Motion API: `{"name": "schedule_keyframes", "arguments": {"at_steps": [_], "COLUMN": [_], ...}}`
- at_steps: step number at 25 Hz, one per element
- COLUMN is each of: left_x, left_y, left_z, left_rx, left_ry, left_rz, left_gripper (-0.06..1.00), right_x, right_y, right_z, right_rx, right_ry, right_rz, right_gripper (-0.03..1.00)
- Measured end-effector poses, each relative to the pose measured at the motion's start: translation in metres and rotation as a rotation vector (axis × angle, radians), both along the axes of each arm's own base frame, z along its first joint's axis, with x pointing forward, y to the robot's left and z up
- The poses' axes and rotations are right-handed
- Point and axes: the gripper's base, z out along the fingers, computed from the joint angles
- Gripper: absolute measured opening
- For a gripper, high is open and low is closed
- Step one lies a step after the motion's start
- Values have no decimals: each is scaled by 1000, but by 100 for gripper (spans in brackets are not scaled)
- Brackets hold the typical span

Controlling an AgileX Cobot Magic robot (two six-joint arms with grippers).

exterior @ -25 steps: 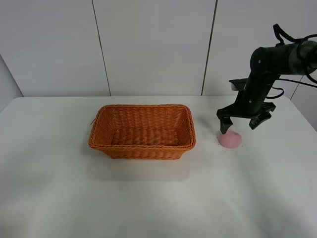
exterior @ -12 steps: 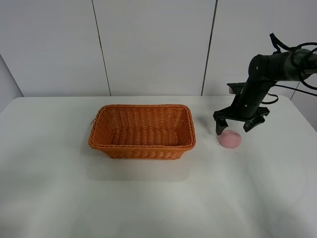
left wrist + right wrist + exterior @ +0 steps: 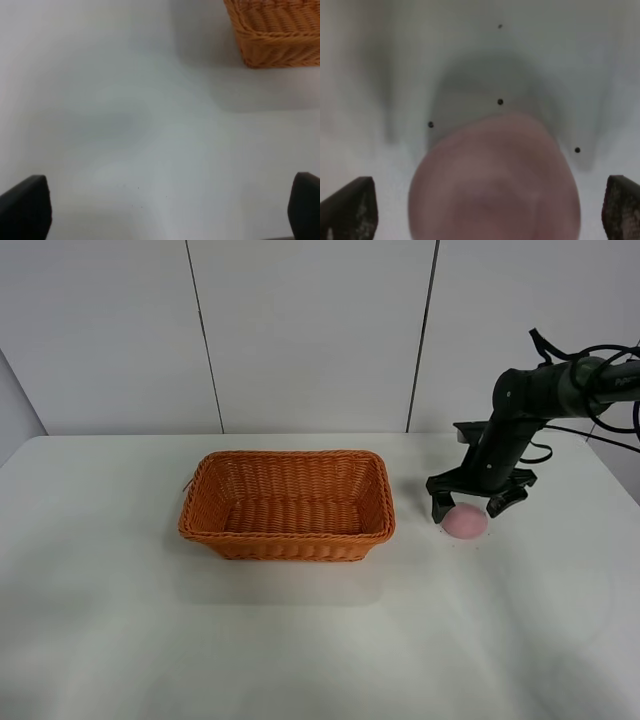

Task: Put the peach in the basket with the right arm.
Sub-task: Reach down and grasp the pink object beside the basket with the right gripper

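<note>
The pale pink peach lies on the white table to the right of the orange-brown wicker basket. My right gripper is open and lowered over the peach, its black fingers straddling it. In the right wrist view the peach fills the space between the two fingertips, blurred and very close. The left gripper is open above bare table, with a corner of the basket in its view. The left arm does not show in the exterior high view.
The white table stretches around the basket. A few small dark specks lie on the table beside the peach. A white panelled wall stands behind the table.
The right gripper has come down and slightly left, from hovering above the peach to straddling it. The peach and the basket have not moved.
</note>
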Motion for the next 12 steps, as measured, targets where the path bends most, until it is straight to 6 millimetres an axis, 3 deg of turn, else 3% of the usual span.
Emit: {"name": "schedule_keyframes", "arguments": {"at_steps": [7, 12], "left_x": [0, 0], "left_y": [0, 0], "left_z": [0, 0], "left_rx": [0, 0], "left_ry": [0, 0], "left_rz": [0, 0], "left_gripper": [98, 98], "right_x": [1, 0], "right_y": [0, -2], "right_z": [-12, -12], "right_rx": [-1, -19], "right_ry": [19, 24], "right_rz": [-11, -11], "right_gripper": [68, 58]}}
